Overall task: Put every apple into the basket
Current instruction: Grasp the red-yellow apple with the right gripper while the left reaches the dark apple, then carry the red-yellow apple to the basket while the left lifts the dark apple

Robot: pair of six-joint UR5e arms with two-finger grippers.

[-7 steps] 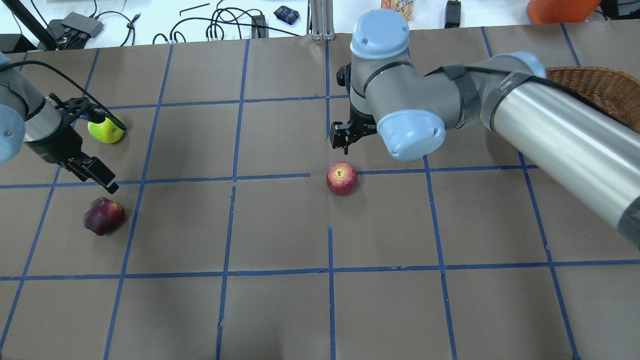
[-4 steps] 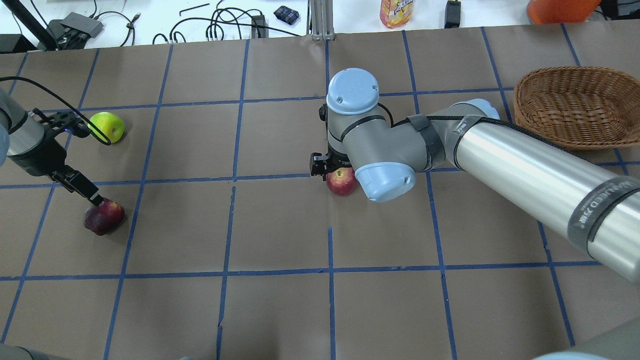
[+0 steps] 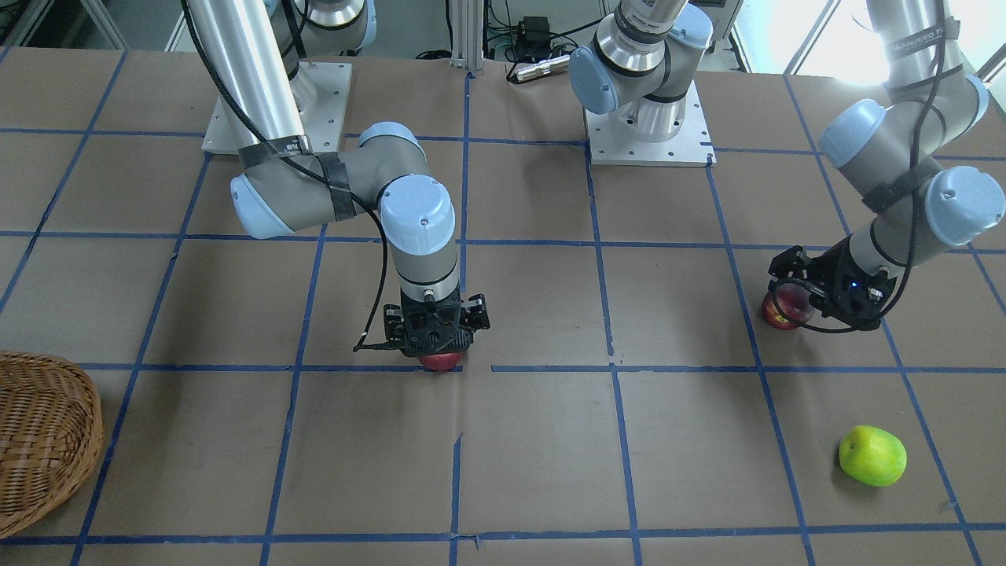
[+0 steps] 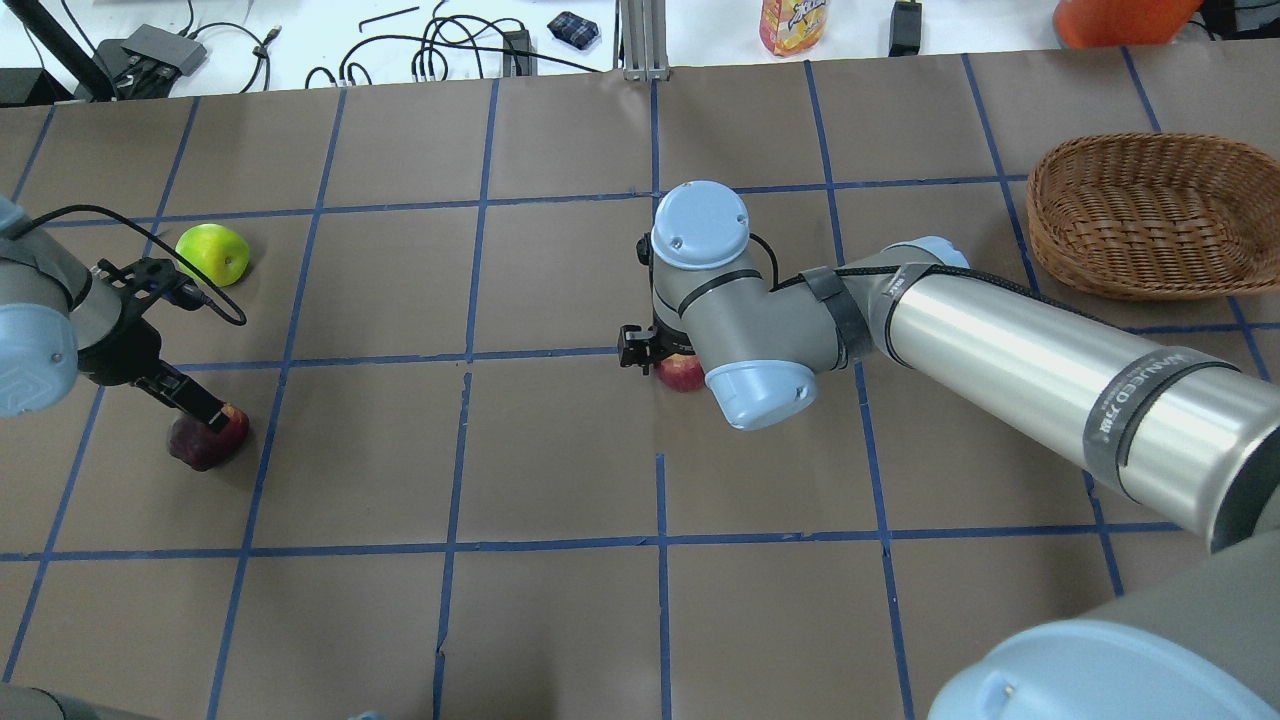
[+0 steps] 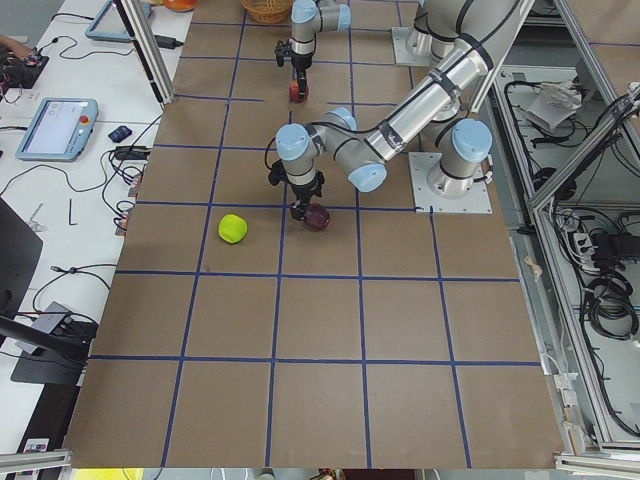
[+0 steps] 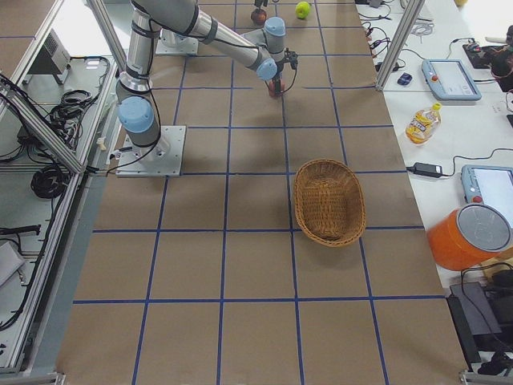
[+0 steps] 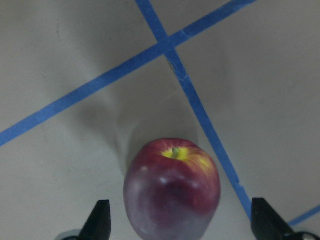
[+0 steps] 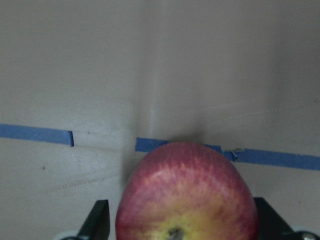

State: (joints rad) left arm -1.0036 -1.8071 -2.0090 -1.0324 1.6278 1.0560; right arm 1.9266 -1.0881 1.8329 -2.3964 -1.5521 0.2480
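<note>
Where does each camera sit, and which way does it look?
Front-facing: across the table, faces the robot; both arms, basket.
Overhead: behind the robot, looks forward and down; both arms.
Exterior left: table's left end; left arm nearest.
Exterior right: table's right end; basket near, right arm beyond.
Left wrist: down past left gripper at maroon apple.
Right wrist: down past right gripper at red-yellow apple.
Shared: front-facing and overhead both show green apple.

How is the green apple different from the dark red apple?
The green apple is bright lime all over; the dark red apple is deep maroon with a yellow patch by its stem. The green apple lies alone, with no hand around it; the dark red apple sits just below the open left hand, not yet squeezed. Both rest on the brown table, outside the basket.
</note>
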